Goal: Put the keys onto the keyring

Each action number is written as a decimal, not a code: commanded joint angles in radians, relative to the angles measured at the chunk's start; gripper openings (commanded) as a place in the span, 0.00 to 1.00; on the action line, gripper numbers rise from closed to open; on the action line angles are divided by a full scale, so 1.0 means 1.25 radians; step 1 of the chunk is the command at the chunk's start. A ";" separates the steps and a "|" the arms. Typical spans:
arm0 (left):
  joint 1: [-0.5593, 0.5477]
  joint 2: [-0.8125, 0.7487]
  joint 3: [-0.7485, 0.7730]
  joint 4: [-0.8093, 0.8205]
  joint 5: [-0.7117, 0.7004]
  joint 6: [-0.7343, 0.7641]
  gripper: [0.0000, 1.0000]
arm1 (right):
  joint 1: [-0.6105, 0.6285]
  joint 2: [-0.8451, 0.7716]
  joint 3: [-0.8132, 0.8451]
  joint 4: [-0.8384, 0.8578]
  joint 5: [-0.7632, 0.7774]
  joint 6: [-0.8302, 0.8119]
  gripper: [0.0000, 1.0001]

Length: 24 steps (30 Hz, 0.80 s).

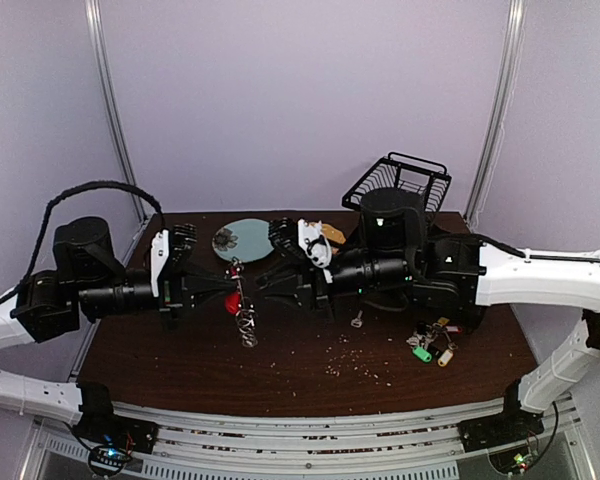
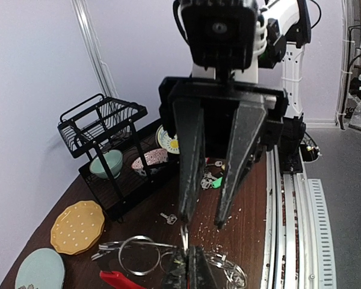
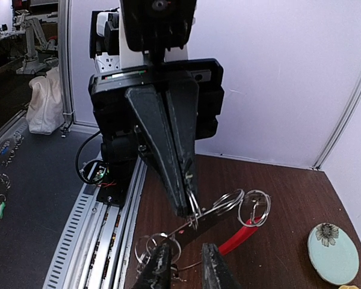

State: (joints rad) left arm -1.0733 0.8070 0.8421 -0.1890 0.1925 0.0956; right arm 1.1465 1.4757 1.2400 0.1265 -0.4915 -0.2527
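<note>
The keyring (image 1: 246, 322) hangs above the table between my two grippers, a chain of silver rings (image 3: 240, 201) with a curved red sleeve (image 3: 239, 239). My left gripper (image 2: 189, 265) is shut on one thin ring of it, and its closed tips (image 3: 189, 209) show in the right wrist view. My right gripper (image 3: 185, 268) faces it from the other side with its fingers (image 2: 186, 211) apart. Both fingers are still a little short of the rings and nothing is clamped. A small loose silver key (image 1: 357, 320) lies on the table behind the right gripper, the same key (image 2: 168, 218) that shows in the left wrist view.
A bunch of keys with green, yellow and red tags (image 1: 432, 346) lies at the right. A black wire rack (image 1: 395, 185) stands at the back right, holding a bowl (image 2: 105, 162). A teal plate (image 1: 242, 240) and a yellow plate (image 2: 77, 226) lie nearby. Crumbs dot the table (image 1: 350, 365).
</note>
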 commanded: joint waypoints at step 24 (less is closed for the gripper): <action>0.002 0.057 0.068 -0.082 0.031 0.065 0.00 | -0.002 0.086 0.127 -0.116 -0.050 -0.086 0.00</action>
State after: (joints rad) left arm -1.0721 0.8715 0.8917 -0.3199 0.2008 0.1638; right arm 1.1435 1.5726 1.3567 -0.0032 -0.5106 -0.3672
